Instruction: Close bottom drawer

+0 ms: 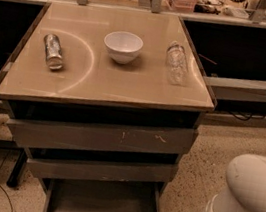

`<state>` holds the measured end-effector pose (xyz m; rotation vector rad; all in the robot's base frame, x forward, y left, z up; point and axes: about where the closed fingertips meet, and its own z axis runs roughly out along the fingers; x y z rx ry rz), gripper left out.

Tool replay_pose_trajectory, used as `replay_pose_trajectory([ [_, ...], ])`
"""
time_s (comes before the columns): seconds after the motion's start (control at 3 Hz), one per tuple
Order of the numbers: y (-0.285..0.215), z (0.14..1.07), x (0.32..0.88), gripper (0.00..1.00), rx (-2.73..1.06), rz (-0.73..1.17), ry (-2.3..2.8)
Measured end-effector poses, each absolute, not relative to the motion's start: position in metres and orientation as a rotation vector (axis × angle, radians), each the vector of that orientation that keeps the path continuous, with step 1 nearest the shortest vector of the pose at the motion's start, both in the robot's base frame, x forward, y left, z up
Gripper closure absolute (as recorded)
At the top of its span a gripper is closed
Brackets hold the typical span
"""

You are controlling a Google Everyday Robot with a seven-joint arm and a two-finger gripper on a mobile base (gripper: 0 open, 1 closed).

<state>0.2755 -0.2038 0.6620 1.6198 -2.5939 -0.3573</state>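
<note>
Well, the bottom drawer (101,204) stands pulled out beneath the two wider grey drawers, its shallow tray showing at the view's lower edge. My white arm (247,198) is to its right, apart from it. My claw lies at the view's bottom edge, and I cannot tell its state. A white bowl (122,46) sits on the surface (107,81).

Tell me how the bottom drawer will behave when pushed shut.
The bottom drawer looks like rigid grey metal, so it should probably slide in without flexing. Its visible tray appears empty, so it is likely light. The gripper is at the bottom edge of the view; a white arm segment shows at lower right.
</note>
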Motion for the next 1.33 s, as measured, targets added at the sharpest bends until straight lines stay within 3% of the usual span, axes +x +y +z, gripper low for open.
replay_pose_trajectory([
  [0.33, -0.196, 0.574, 0.285, 1.00, 1.528, -0.410, -2.607],
  [0.67, -0.196, 0.575, 0.285, 1.00, 1.528, -0.409, -2.606],
  [1.33, -0.162, 0.464, 0.245, 1.00, 1.379, -0.604, -2.552],
])
